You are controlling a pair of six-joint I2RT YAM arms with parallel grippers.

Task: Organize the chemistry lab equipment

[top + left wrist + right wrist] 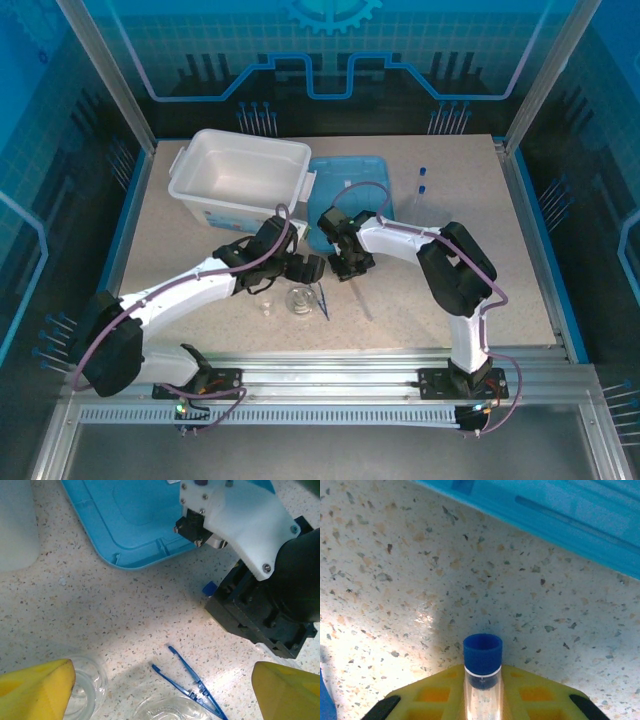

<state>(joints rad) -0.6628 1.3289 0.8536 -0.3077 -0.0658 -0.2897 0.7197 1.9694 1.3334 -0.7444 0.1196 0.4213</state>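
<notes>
Clear and slim, the tube (482, 695) with its blue cap (482, 652) lies on the speckled table (395, 580) near the middle. It is just off the near edge of the light-blue lid (560, 515), with its cap toward the lid. The right gripper (482, 677) has its jaws drawn narrow, yellow pads (435, 695) against both sides of the tube just below the cap.

The tube looks light, stiff, smooth and probably brittle. A gentle hold close to the cap seems wisest, since it could slip or roll.

The left gripper (161, 680) hangs with jaws wide, holding nothing, above the tweezers (192, 685), a small beaker (85, 685) and the flask (165, 712). Two more tubes (420, 182) lie toward the far right corner, and the white bin (240, 165) sits far left. No brand, label or lettering can be read on any of it.
</notes>
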